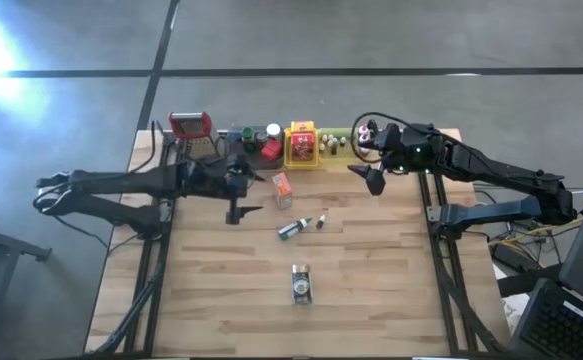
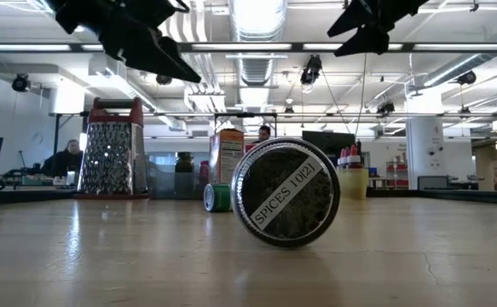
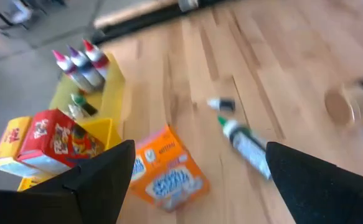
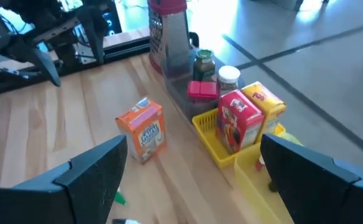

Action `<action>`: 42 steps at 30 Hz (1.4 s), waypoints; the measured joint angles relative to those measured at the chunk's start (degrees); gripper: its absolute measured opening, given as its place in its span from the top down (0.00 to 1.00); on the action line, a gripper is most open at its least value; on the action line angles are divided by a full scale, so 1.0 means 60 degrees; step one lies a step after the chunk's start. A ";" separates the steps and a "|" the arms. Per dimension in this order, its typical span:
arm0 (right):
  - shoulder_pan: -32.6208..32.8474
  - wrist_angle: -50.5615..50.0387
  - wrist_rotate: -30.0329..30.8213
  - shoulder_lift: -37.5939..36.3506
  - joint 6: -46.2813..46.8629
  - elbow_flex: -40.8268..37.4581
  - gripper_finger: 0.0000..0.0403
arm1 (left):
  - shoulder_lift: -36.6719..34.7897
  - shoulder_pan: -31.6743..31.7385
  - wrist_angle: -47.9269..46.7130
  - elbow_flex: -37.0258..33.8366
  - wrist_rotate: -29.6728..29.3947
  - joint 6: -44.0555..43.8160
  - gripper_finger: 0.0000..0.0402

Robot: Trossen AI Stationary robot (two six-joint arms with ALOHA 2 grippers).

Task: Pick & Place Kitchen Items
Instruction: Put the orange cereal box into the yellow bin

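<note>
Several kitchen items lie loose on the wooden table: an orange packet [image 1: 282, 189] [image 3: 169, 171] [image 4: 142, 129] standing on its base, a green-capped bottle [image 1: 289, 229] [image 3: 246, 144] on its side, a tiny dark-capped bottle [image 1: 321, 221] [image 3: 221, 104], and a round spice tin [image 1: 301, 284] [image 2: 286, 192] on its side near the front. My left gripper [image 1: 235, 212] [image 3: 200, 149] hangs open above the table, just left of the orange packet. My right gripper [image 1: 374, 183] [image 4: 193, 140] is open too, raised near the table's far right, beside the trays.
Along the far edge stand a red-topped grater [image 1: 191, 135] [image 4: 172, 31], a grey tray [image 1: 251, 140] with jars, a yellow tray [image 1: 303, 160] holding a red and a yellow box, and a green tray [image 1: 336, 148] with small bottles. The near half of the table is mostly bare wood.
</note>
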 joint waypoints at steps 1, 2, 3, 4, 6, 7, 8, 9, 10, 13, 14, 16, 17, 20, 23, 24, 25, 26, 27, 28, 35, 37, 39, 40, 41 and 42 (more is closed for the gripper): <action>0.0000 0.0025 0.0000 0.0000 -0.0057 0.0000 0.10 | 0.0100 0.0000 -0.0421 0.0239 -0.0004 0.0203 0.09; 0.0000 0.0019 0.0000 0.0000 -0.0118 0.0000 0.10 | 0.0227 -0.0002 -0.0746 0.0457 -0.0002 0.0381 0.09; 0.0000 0.0012 0.0000 0.0000 -0.0173 0.0000 0.10 | 0.0348 -0.0004 -0.0978 0.0674 0.0001 0.0510 0.09; 0.0000 0.0011 0.0000 0.0000 -0.0194 0.0000 0.10 | 0.0478 -0.0004 -0.1179 0.0877 0.0015 0.0632 0.09; 0.0000 -0.0010 0.0000 0.0000 -0.0189 0.0000 0.10 | 0.0788 -0.0004 -0.1626 0.1278 0.0052 0.0992 0.09; 0.0000 -0.0010 0.0000 0.0000 -0.0175 0.0000 0.10 | 0.0977 -0.0004 -0.1839 0.1487 0.0063 0.1188 0.09; 0.0000 -0.0016 0.0000 0.0000 -0.0154 0.0000 0.10 | 0.1184 -0.0004 -0.2078 0.1673 0.0111 0.1391 0.09; 0.0000 -0.0021 0.0000 0.0000 -0.0155 0.0000 0.10 | 0.1389 -0.0004 -0.2283 0.1862 0.0186 0.1566 0.09; 0.0000 -0.0019 0.0000 0.0000 -0.0160 0.0000 0.10 | 0.1611 -0.0004 -0.2454 0.2063 0.0246 0.1744 0.09; 0.0000 -0.0024 0.0000 0.0000 -0.0193 0.0000 0.10 | 0.2322 -0.0004 -0.2998 0.2630 0.0270 0.2515 0.09; 0.0000 -0.0028 0.0000 0.0000 -0.0189 0.0000 0.10 | 0.2571 -0.0004 -0.3191 0.2805 0.0270 0.2744 0.09; 0.0000 -0.0028 0.0000 0.0000 -0.0153 0.0000 0.10 | 0.3073 -0.0004 -0.3745 0.3228 0.0269 0.3143 0.09; 0.0000 -0.0031 0.0000 0.0000 -0.0153 0.0000 0.10 | 0.3292 -0.0004 -0.4135 0.3458 0.0269 0.3315 0.09; 0.0000 -0.0034 0.0000 0.0000 -0.0195 0.0000 0.10 | 0.3864 -0.0004 -0.5200 0.4131 0.0158 0.4061 0.09; 0.0000 -0.0037 0.0000 0.0000 -0.0157 0.0000 0.10 | 0.4208 0.0029 -0.5673 0.4683 -0.0271 0.4626 0.09; 0.0000 -0.0043 0.0000 0.0000 -0.0153 0.0000 0.10 | 0.4260 0.0051 -0.5721 0.4853 -0.0323 0.4792 0.09; 0.0000 -0.0039 0.0000 0.0000 -0.0157 0.0000 0.10 | 0.4290 0.0067 -0.5741 0.5021 -0.0348 0.4882 0.09; 0.0000 -0.0039 0.0000 0.0000 -0.0164 0.0000 0.10 | 0.4296 0.0087 -0.5739 0.5170 -0.0370 0.5003 0.09; 0.0000 -0.0043 0.0000 0.0000 -0.0189 0.0002 0.10 | 0.4293 0.0108 -0.5752 0.5276 -0.0372 0.5230 0.09; 0.0000 -0.0039 0.0000 0.0000 -0.0196 0.0000 0.10 | 0.4283 0.0113 -0.5763 0.5334 -0.0379 0.5561 0.09; 0.0000 -0.0039 0.0000 0.0000 -0.0192 0.0000 0.10 | 0.4195 0.0106 -0.5672 0.5610 -0.0353 0.6770 0.09; 0.0000 -0.0039 0.0000 0.0000 -0.0190 0.0000 0.10 | 0.4199 0.0117 -0.5669 0.5578 -0.0249 0.6911 0.09; 0.0000 -0.0037 0.0000 0.0000 -0.0156 0.0000 0.10 | 0.4256 0.0216 -0.5675 0.5522 -0.0214 0.6968 0.09; 0.0000 -0.0039 0.0000 0.0000 -0.0153 0.0000 0.10 | 0.4317 0.0290 -0.5652 0.5522 -0.0180 0.7011 0.09; 0.0000 -0.0035 0.0000 0.0000 -0.0157 0.0000 0.10 | 0.4373 0.0394 -0.5623 0.5522 -0.0093 0.7152 0.09; 0.0000 -0.0036 0.0000 0.0000 -0.0167 0.0000 0.10 | 0.4438 0.0513 -0.5629 0.5522 0.0038 0.7351 0.09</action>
